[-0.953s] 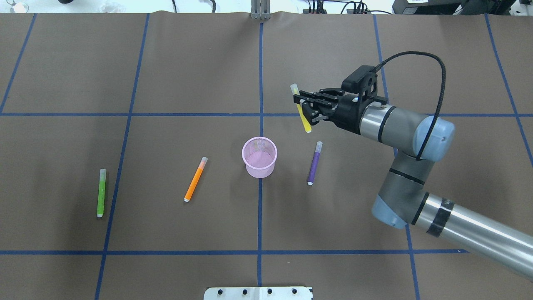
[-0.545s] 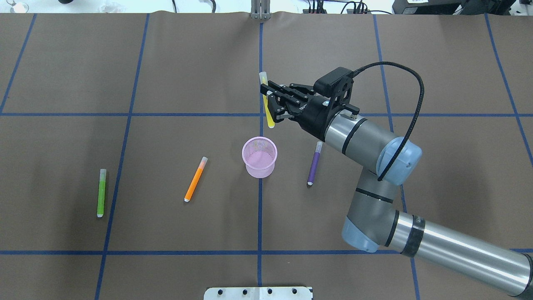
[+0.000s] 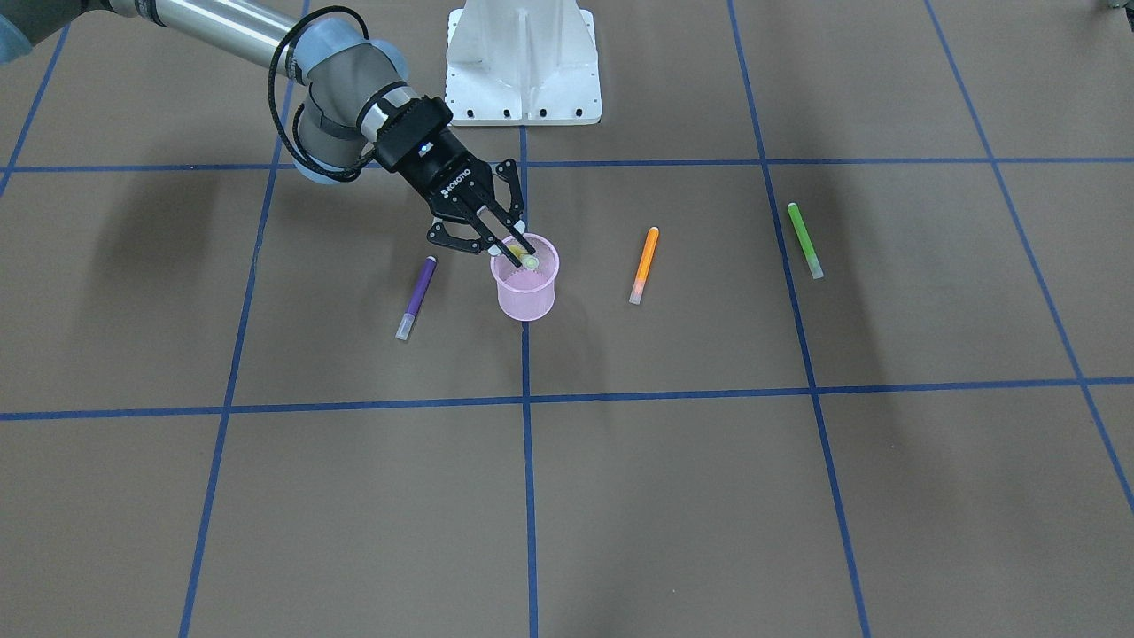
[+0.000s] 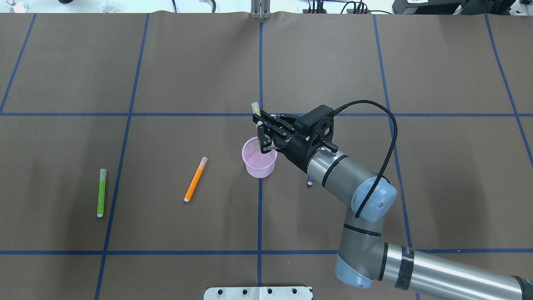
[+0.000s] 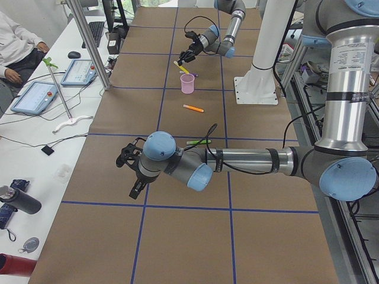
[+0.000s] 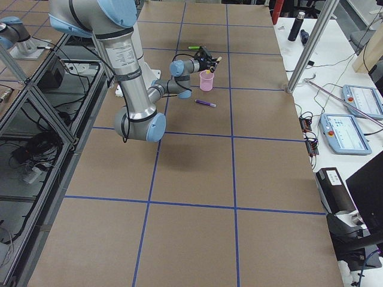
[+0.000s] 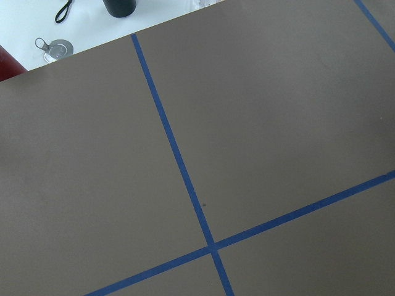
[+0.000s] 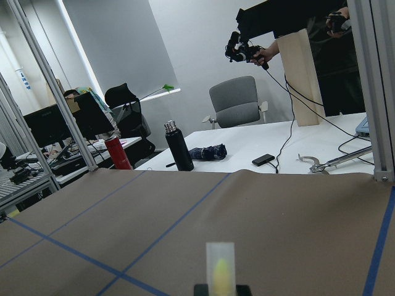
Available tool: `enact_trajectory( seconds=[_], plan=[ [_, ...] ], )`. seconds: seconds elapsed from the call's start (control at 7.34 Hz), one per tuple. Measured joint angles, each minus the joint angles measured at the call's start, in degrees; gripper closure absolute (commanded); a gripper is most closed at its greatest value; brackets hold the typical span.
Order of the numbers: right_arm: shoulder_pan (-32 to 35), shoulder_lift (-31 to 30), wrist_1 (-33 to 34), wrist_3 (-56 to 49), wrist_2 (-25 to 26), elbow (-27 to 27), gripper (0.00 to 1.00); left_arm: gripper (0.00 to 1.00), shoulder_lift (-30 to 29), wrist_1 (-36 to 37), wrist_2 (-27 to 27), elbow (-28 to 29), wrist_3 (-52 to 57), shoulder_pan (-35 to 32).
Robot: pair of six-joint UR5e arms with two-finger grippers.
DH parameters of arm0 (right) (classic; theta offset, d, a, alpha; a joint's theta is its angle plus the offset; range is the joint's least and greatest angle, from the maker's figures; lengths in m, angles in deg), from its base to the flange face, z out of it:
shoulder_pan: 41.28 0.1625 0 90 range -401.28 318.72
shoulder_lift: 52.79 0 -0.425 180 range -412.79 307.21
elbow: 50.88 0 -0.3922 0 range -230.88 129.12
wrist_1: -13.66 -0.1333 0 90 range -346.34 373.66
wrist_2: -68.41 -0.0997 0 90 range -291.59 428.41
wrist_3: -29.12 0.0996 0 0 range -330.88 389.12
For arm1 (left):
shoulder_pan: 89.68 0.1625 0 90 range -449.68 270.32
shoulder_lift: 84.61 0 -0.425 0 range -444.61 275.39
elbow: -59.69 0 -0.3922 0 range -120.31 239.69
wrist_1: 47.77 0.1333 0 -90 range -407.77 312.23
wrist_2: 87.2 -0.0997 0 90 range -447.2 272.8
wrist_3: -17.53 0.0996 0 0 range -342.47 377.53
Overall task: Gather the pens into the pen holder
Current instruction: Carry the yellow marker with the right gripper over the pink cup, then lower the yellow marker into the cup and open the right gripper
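My right gripper (image 4: 261,134) is shut on the yellow pen (image 4: 255,110) and holds it upright, slightly tilted. The pen's lower end sits at the mouth of the pink mesh pen holder (image 4: 259,166). The front view shows the gripper (image 3: 516,251) over the holder's rim (image 3: 527,299), and the right wrist view shows the pen's cap (image 8: 220,268). The orange pen (image 4: 195,179) and green pen (image 4: 101,192) lie left of the holder. The purple pen (image 3: 417,297) lies on its other side, mostly hidden under my arm in the overhead view. My left gripper (image 5: 127,161) shows only in the left side view, and it is open.
The white robot base (image 3: 523,62) stands at the robot's edge of the table. My left arm (image 5: 237,161) stretches low across the table's left end, near the green pen (image 5: 198,142). Operators' desks with tablets (image 5: 35,97) run along the far side.
My right gripper has carried the yellow pen left and toward the robot, from beyond the purple pen to right over the pen holder. The other pens have not moved.
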Motion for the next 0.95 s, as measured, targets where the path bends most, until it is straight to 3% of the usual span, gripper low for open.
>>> enact_trajectory(
  seconds=[0.14,0.27,0.68,0.95],
  plan=[
    [-0.32,0.19,0.49,-0.24,0.33,0.03,0.13,0.0,0.01,-0.07,0.0,0.06,0.0,0.0],
    [-0.64,0.47,0.69,-0.21,1.09,0.05,0.01,0.0,0.02,-0.1,0.0,0.09,0.0,0.0],
    [-1.27,1.16,2.5,0.3,3.39,-0.63,0.01,0.0,-0.4,-0.17,0.02,0.08,-0.09,0.02],
    [-0.19,1.62,12.51,5.94,3.82,-3.79,0.01,0.0,-0.43,-4.41,0.08,-0.03,-0.22,0.68]
  ],
)
